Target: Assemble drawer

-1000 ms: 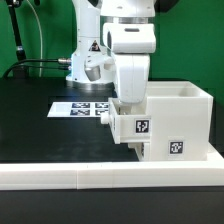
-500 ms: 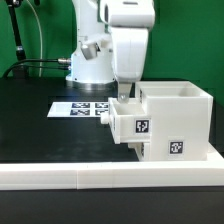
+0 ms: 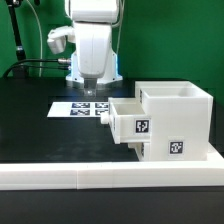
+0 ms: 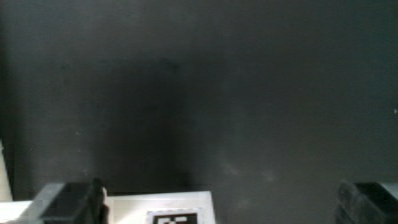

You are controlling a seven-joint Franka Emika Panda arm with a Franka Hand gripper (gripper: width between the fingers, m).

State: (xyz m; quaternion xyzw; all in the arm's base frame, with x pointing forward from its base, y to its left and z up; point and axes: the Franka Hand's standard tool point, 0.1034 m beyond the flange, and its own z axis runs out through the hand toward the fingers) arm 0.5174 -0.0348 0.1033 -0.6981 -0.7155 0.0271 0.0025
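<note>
The white drawer box (image 3: 182,125) stands at the exterior view's right, against the front rail. One knobbed tray (image 3: 133,122) with a square tag sits partly pushed into the box's side, its knob (image 3: 103,117) pointing to the exterior view's left. A second tray sits pushed in just below it. My gripper (image 3: 90,90) hangs open and empty above the marker board (image 3: 80,108), up and to the left of the tray. In the wrist view my gripper (image 4: 222,205) shows two dark fingers (image 4: 71,203) far apart, with a white tagged surface (image 4: 164,208) between them.
A long low white rail (image 3: 100,176) runs along the table's front edge. The robot base (image 3: 88,62) and cables stand at the back. Black table (image 3: 40,135) spreads to the exterior view's left of the tray.
My gripper has let go of the tray, risen, and moved to the exterior view's left, away from the box. The tray and box stay where they were.
</note>
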